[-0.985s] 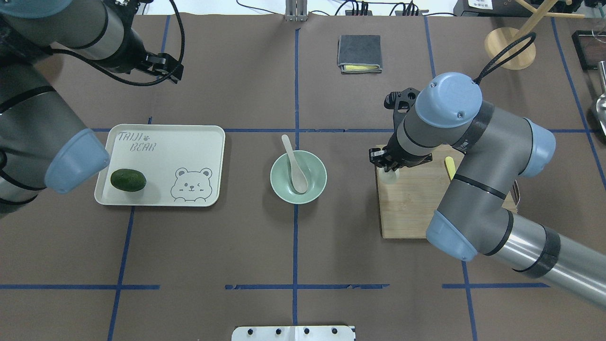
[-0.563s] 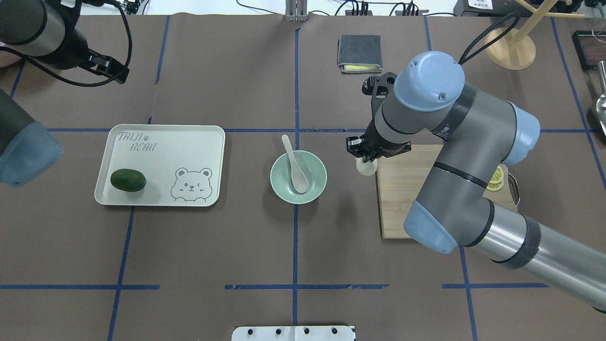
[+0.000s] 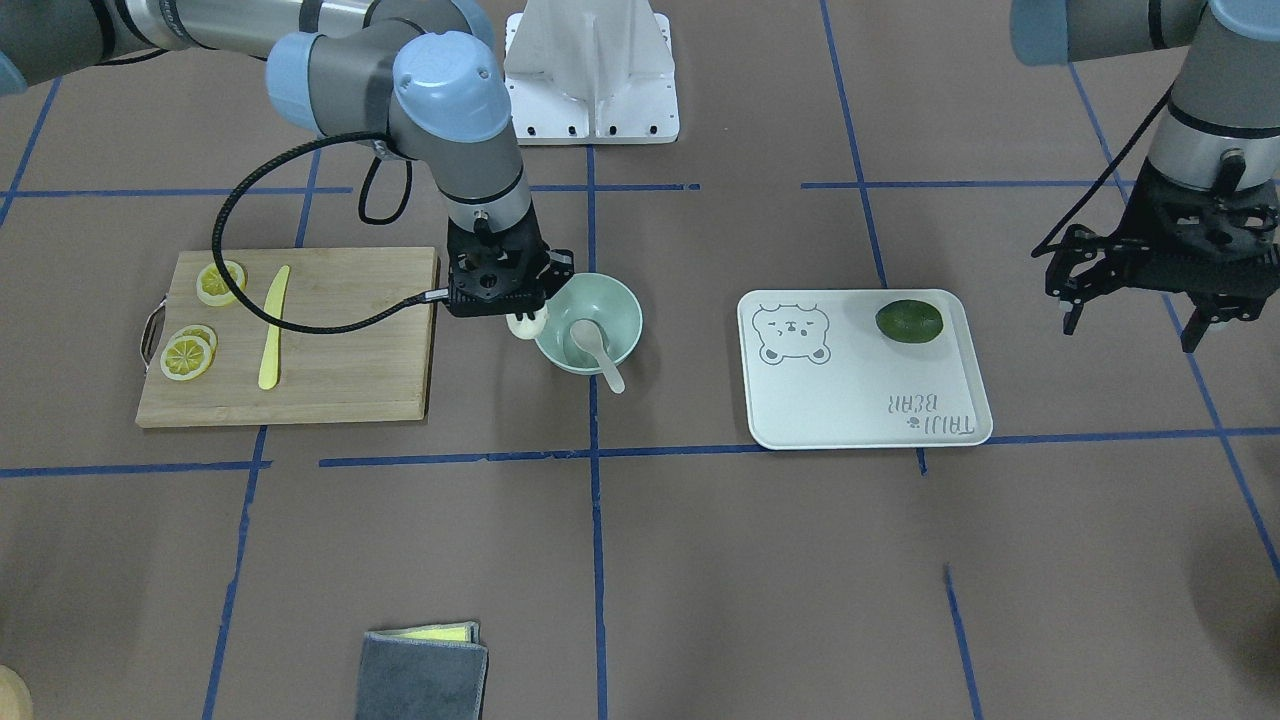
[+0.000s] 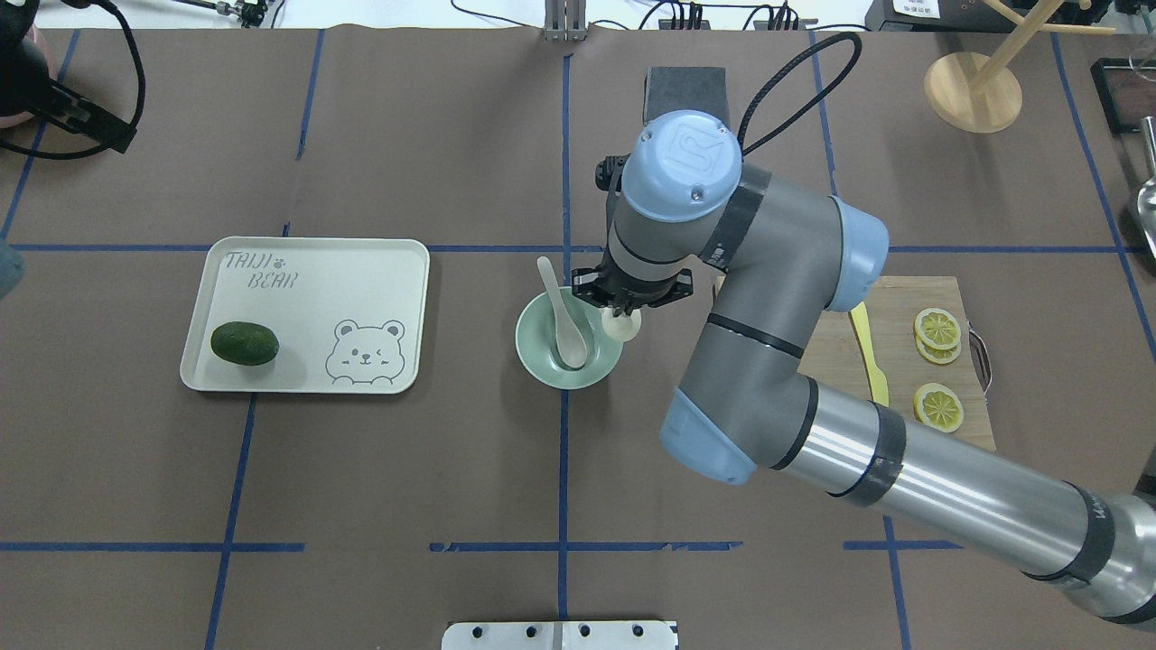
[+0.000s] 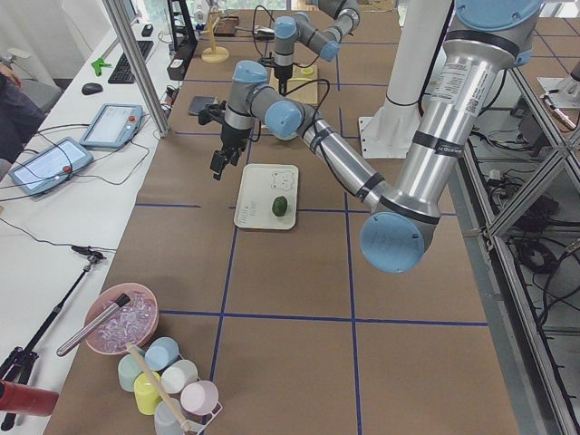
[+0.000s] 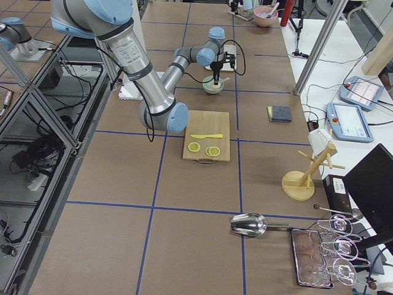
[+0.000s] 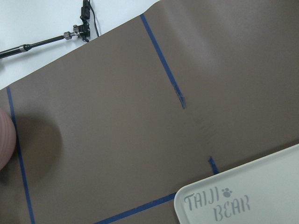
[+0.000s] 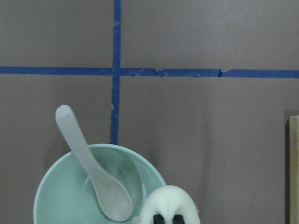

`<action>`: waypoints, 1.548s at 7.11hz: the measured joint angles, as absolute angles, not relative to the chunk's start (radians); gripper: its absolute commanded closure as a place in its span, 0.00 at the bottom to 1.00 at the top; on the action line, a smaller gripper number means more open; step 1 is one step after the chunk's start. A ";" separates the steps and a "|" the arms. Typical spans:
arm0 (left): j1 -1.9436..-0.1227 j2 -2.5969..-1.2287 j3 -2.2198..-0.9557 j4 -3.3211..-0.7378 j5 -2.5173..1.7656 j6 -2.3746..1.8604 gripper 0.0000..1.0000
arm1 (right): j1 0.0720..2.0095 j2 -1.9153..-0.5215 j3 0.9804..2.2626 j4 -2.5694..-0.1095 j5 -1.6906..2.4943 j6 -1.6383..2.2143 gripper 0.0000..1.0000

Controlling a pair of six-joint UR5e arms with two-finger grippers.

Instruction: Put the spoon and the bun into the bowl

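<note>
My right gripper (image 4: 619, 313) is shut on the white pleated bun (image 4: 622, 327) and holds it over the right rim of the mint-green bowl (image 4: 533, 352). The off-white spoon (image 4: 564, 318) lies in the bowl, handle leaning over the far rim. In the front view the bun (image 3: 527, 324) hangs at the bowl's edge (image 3: 627, 300) beside the spoon (image 3: 598, 351). The right wrist view shows the bun (image 8: 169, 204), the spoon (image 8: 93, 168) and the bowl (image 8: 53, 205) below. My left gripper (image 3: 1130, 335) is open and empty, far off past the tray.
A cream tray (image 4: 316, 289) with a dark green fruit (image 4: 244, 343) lies left of the bowl. A wooden cutting board (image 4: 894, 343) on the right holds a yellow knife (image 4: 869, 357) and lemon slices (image 4: 936, 327). A grey cloth (image 3: 420, 675) lies at the far side.
My right arm has swung left from the cutting board, carrying the bun to the bowl's right rim. My left arm has drawn back toward the far left corner.
</note>
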State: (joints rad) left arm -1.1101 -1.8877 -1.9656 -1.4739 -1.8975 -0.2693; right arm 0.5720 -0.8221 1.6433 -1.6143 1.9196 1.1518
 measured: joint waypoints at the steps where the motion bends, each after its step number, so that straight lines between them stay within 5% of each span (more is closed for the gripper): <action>1: -1.124 -1.882 -1.962 -1.474 -1.898 -0.243 0.00 | 0.555 -0.794 1.618 -1.614 1.908 1.156 1.00; 2: -1.131 -1.877 -1.960 -1.474 -1.897 -0.231 0.00 | 0.542 -0.768 1.593 -1.613 1.896 1.157 1.00; 3: -1.134 -1.873 -1.958 -1.474 -1.897 -0.227 0.00 | 0.531 -0.747 1.574 -1.613 1.885 1.158 0.57; 4: -1.134 -1.871 -1.958 -1.474 -1.896 -0.226 0.00 | 0.526 -0.734 1.564 -1.611 1.879 1.157 0.01; 8: -1.142 -1.863 -1.952 -1.480 -1.896 -0.216 0.00 | 0.535 -0.740 1.575 -1.576 1.873 1.157 0.00; 11: -1.231 -1.843 -1.920 -1.482 -1.976 -0.105 0.00 | 0.660 -0.917 1.839 -1.738 1.924 1.064 0.00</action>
State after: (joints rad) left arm -1.2306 -1.8427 -1.9195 -1.4818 -1.9759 -0.1046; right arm 0.6595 -0.9170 1.8393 -1.7383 1.9242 1.0636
